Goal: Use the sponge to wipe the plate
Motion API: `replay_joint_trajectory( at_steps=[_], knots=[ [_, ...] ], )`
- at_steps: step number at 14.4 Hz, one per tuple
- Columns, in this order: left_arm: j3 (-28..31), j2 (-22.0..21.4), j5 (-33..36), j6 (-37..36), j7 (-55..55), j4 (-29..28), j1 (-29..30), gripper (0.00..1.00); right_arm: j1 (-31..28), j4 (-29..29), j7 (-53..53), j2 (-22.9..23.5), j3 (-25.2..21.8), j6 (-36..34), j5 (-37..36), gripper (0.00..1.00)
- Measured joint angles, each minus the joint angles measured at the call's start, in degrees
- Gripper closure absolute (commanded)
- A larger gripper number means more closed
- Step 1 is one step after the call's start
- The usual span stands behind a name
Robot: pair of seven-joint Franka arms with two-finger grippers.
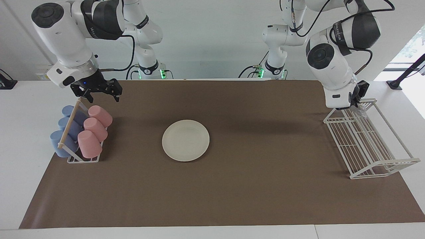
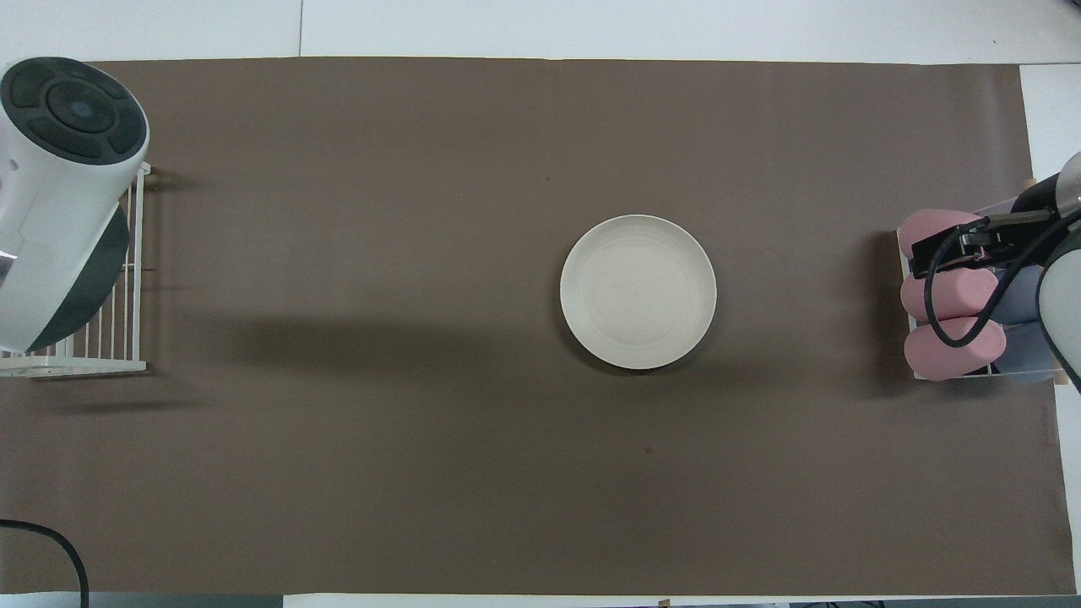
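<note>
The cream-white plate (image 1: 185,140) (image 2: 638,291) lies flat and bare in the middle of the brown mat, with no gripper near it. My left gripper (image 1: 360,103) hangs over the robots' end of the white wire rack, mostly hidden by its own wrist. A scrap of the silvery sponge (image 1: 361,112) shows just under it, among the rack's wires. In the overhead view the left arm covers both the gripper and the sponge. My right gripper (image 1: 98,96) (image 2: 963,245) stands open with nothing in it, above the cup rack.
A cup rack (image 1: 71,156) with pink and blue cups lying in it sits at the right arm's end of the mat. The white wire rack (image 1: 368,142) (image 2: 118,338) stands at the left arm's end. The brown mat (image 1: 232,186) covers most of the table.
</note>
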Motion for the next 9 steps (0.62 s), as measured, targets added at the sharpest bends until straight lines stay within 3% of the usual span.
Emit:
replay_joint_trajectory(
  at_steps=[4,9],
  knots=[
    [0.57,1.17,8.19,5.43,-0.06,-6.75,1.12,1.00,2.56,0.29,0.00,-0.05,-0.92,0.00,-0.04,0.00],
    [0.83,1.41,10.32,8.86,-3.70,-14.33,1.57,1.00,2.67,0.17,0.00,-2.46,-1.30,-1.60,-0.06,0.00]
  ],
)
